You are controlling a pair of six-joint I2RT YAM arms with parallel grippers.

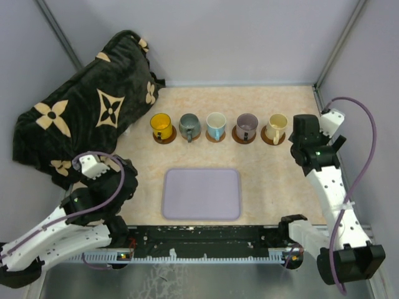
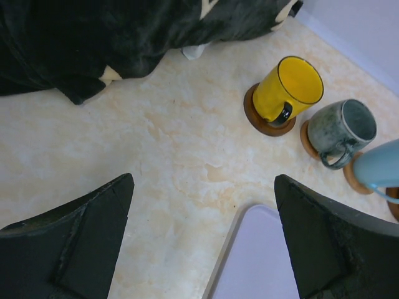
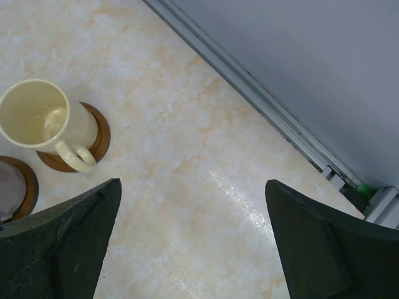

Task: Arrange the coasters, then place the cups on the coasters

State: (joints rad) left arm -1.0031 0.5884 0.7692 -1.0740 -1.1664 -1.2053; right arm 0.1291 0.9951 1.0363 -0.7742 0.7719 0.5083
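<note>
5 cups [image 1: 216,124] sit on 5 coasters [image 1: 165,140] in a row behind the lavender tray [image 1: 201,194]; black flowered cloth [image 1: 81,118] lies just left. The left hand [image 2: 202,179] and right hand [image 3: 192,182] gape, empty.

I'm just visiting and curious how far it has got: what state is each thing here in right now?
Yellow cup: upright on coaster
Grey-green cup: upright on coaster
Light blue cup: upright on coaster
Mauve cup: upright on coaster
Cream cup: upright on coaster
Tray: lying flat, bare
Blanket: crumpled, far left
Left gripper: open, holding nothing
Right gripper: open, holding nothing
</note>
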